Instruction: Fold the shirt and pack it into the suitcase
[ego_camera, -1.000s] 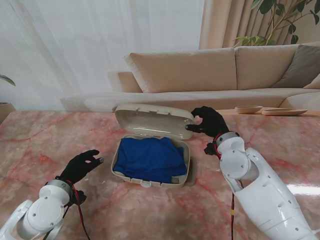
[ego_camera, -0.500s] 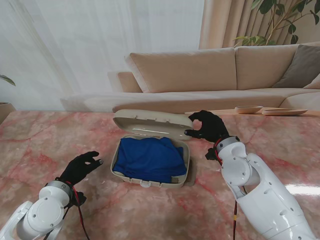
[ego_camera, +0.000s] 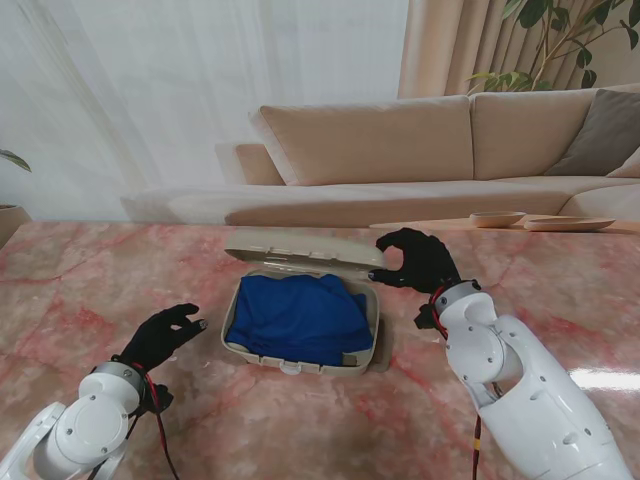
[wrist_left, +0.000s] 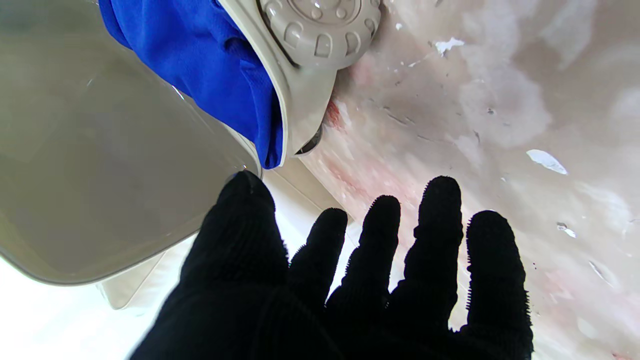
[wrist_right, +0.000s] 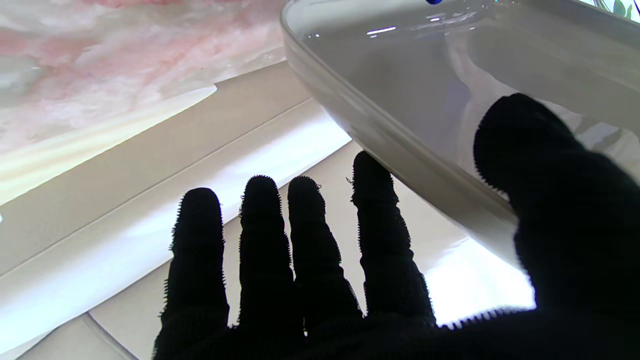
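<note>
Right hand (ego_camera: 415, 260) clamped on the right corner of the lid (ego_camera: 300, 250), thumb on the inner face, fingers (wrist_right: 370, 200) behind the outer shell, as seen from the right wrist. Lid lower than a second ago: then standing nearly upright with its inside facing me, now tipped well forward over the case (ego_camera: 300, 358), only a thin strip of the interior showing. Hand carried forward and down with it. Closing under way, then, not yet finished; a clear gap remains between lid edge and case rim.

Left hand (ego_camera: 165, 333) empty, fingers spread and slightly curled, hovering over the table (ego_camera: 100, 280) just left of the case, unmoved over the same interval. From the left wrist, near corner of the case and a wheel visible, lid looming over.

Shirt (ego_camera: 300, 318) folded, blue, lying inside the case, filling most of it. Folding and packing apparently done; only the shutting left. Worth watching: blue cloth bulging close to the rim at the left corner (wrist_left: 270, 145), possibly liable to catch in the seam.
</note>
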